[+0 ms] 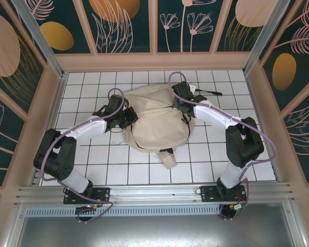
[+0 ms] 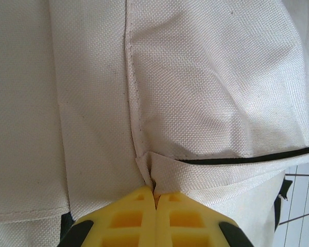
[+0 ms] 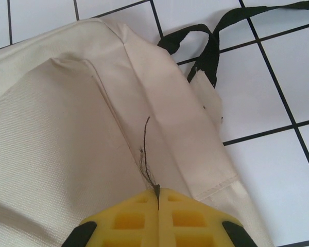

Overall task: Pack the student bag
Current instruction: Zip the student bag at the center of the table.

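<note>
There is one student bag [image 1: 157, 121], cream canvas, lying on the white tiled table [image 1: 92, 170] between two arms that reach in from either side with elbows bent outward. The left gripper [image 1: 124, 117] meets the bag's left flank and the right gripper [image 1: 184, 105] its upper right corner. In the left wrist view the two yellow fingers [image 2: 139, 216] of the left gripper [image 2: 155, 194] are pressed together, with a small fold of the bag [image 2: 195, 77] nipped at their tips, and one dark zipper line [image 2: 247, 158] runs just beyond them to the right. In the right wrist view the right gripper [image 3: 157, 190] also has its two fingers [image 3: 185, 218] closed tight against the bag [image 3: 67, 128]. A thin dark thread [image 3: 145, 149] rises from between the tips; whether cloth is caught there cannot be told. One black strap [image 3: 211, 51] lies on the tiles [image 3: 268, 92] well ahead of these fingers and to their right.
</note>
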Tool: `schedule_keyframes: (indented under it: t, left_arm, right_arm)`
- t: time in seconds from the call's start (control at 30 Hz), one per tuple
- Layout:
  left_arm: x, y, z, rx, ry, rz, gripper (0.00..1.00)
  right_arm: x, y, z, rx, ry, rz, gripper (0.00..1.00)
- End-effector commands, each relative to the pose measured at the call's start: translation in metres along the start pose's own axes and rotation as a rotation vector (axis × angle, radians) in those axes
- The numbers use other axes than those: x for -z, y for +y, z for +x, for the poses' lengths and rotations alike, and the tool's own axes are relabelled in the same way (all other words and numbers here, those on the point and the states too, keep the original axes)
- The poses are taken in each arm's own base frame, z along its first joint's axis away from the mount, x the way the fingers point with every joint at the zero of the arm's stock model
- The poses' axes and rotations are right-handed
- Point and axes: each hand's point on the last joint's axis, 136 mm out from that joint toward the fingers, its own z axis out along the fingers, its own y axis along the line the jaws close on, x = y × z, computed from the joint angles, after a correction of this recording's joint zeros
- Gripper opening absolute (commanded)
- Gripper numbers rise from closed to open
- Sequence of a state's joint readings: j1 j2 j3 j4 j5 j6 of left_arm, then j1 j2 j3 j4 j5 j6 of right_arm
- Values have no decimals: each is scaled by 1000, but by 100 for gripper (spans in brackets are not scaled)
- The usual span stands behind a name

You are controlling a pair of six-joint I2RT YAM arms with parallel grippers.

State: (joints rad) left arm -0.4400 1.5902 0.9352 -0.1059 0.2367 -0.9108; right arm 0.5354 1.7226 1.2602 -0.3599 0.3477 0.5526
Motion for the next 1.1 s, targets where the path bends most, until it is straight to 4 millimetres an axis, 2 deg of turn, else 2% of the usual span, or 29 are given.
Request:
schedule_keyframes:
  t: [0.0, 0.13, 0.23, 0.33, 0.47, 0.53, 0.6, 0.73, 0.8, 0.9, 1.07]
  left_arm:
    - [8, 38, -8, 36, -56, -147, 0]
    - [9, 40, -9, 39, -58, -149, 0]
    - [9, 41, -10, 40, -59, -151, 0]
    - [9, 42, -9, 37, -52, -152, 0]
    - [8, 42, -9, 32, -49, -152, 0]
    - [9, 44, -10, 34, -54, -160, 0]
    - [9, 46, -10, 36, -56, -165, 0]
    - [10, 49, -11, 44, -62, -171, 0]
    - [10, 50, -12, 45, -63, -171, 0]
    - [9, 48, -11, 46, -60, -156, 0]
    - [6, 28, -19, 16, -58, -87, 0]
  right_arm:
    - [-12, -45, -18, 8, -60, 164, 0]
    - [-25, -38, -16, 42, -37, 126, 0]
    - [-32, -25, -16, 83, -26, 56, 0]
    - [-29, -3, -20, 118, -23, -48, 0]
    - [-15, 22, -28, 135, -36, -182, 0]
    - [-15, 16, -32, 112, -47, -151, 0]
    - [-23, -2, -31, 85, -36, -67, 0]
    - [-37, -39, -19, 27, -9, 88, 0]
    - [-40, -51, -12, 5, 8, 135, 0]
    - [-41, -45, -8, -2, 30, 96, 0]
    - [-30, -9, -11, 1, 62, -96, 0]
